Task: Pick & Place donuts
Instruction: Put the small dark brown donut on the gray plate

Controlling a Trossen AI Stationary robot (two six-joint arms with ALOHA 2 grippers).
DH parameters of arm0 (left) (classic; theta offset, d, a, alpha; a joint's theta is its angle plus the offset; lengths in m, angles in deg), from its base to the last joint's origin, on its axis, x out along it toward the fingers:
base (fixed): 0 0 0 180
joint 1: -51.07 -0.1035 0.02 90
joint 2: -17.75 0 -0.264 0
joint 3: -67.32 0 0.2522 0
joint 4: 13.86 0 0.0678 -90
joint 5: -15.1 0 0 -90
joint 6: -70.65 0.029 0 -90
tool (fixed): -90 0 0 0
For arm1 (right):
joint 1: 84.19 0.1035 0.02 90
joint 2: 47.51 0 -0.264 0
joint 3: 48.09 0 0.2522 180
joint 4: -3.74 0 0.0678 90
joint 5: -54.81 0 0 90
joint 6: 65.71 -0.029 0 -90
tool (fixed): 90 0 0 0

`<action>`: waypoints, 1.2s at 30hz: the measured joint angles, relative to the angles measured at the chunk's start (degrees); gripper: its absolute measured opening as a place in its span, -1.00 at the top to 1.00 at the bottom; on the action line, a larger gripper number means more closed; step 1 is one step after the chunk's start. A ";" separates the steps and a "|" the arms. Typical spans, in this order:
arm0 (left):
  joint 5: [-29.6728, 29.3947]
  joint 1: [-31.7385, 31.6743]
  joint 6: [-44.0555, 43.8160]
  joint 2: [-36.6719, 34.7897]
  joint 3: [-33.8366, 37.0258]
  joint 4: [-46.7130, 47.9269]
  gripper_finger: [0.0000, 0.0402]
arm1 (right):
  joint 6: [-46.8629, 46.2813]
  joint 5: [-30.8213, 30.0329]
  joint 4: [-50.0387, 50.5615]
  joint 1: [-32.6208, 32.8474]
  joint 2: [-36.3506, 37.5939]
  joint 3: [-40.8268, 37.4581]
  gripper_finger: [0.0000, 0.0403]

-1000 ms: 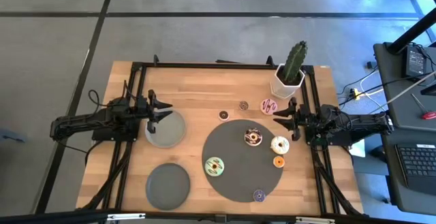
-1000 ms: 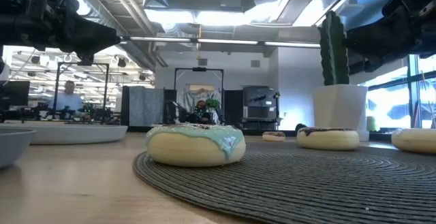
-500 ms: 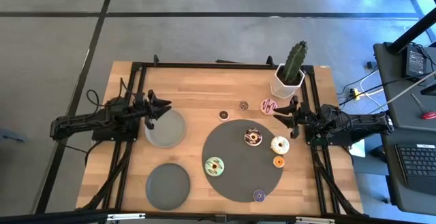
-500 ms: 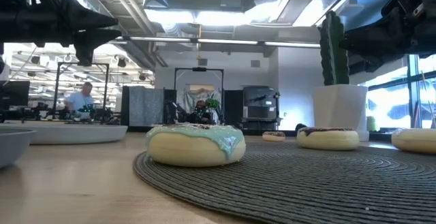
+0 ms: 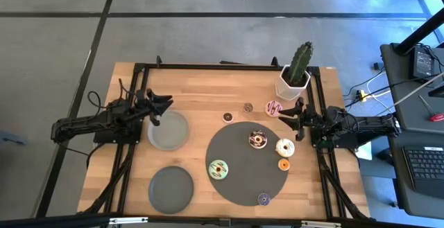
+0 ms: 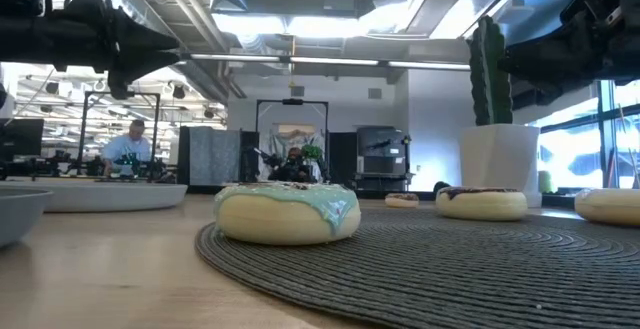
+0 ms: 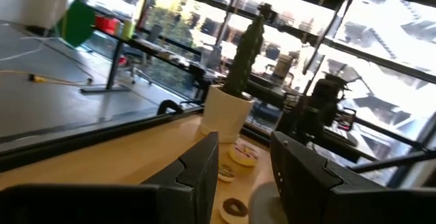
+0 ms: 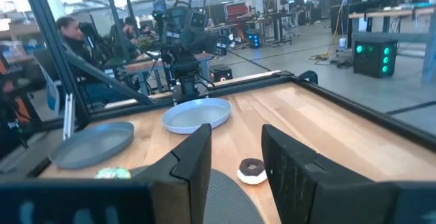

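Observation:
Several small toy donuts lie on the large dark grey disc (image 5: 239,176): a pale green one (image 5: 218,170), a chocolate one (image 5: 258,140), a white one (image 5: 285,147), an orange one (image 5: 283,164) and a purple one (image 5: 263,199). A pink-striped donut (image 5: 275,107) and two small brown ones (image 5: 248,107) (image 5: 227,117) lie on the bare wood beyond the disc. My left gripper (image 5: 161,107) is open and empty, above the table just beyond the far rim of the upper grey plate (image 5: 168,130). My right gripper (image 5: 297,119) is open and empty, above the table between the pink-striped and white donuts.
A second grey plate (image 5: 171,188) lies near the front left. A white pot with a cactus (image 5: 295,82) stands at the far right, close to my right gripper. A black frame rail (image 5: 222,66) runs round the table. People sit in the room behind (image 6: 128,149).
My left gripper has swung a little toward the table's far edge, from over the far rim of the upper plate to just beyond it, and has tipped its fingers upward. It stays open and empty. The donuts have not moved.

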 joint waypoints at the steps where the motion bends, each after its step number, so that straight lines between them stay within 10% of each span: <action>1: -0.91 0.00 -0.05 0.00 -0.01 0.02 0.36 | 0.41 0.00 0.00 0.00 0.00 0.00 0.35; 13: 0.28 0.00 -3.54 0.00 0.00 0.05 0.36 | 5.77 0.04 0.00 0.00 0.00 0.00 0.35; 26: 18.31 0.00 -8.42 0.00 0.00 4.22 0.37 | 3.87 -4.17 -0.46 0.00 -0.02 0.00 0.35; 36: 13.91 0.00 -4.43 0.84 -0.02 4.93 0.36 | 3.09 -2.84 -0.42 0.00 -0.02 0.00 0.35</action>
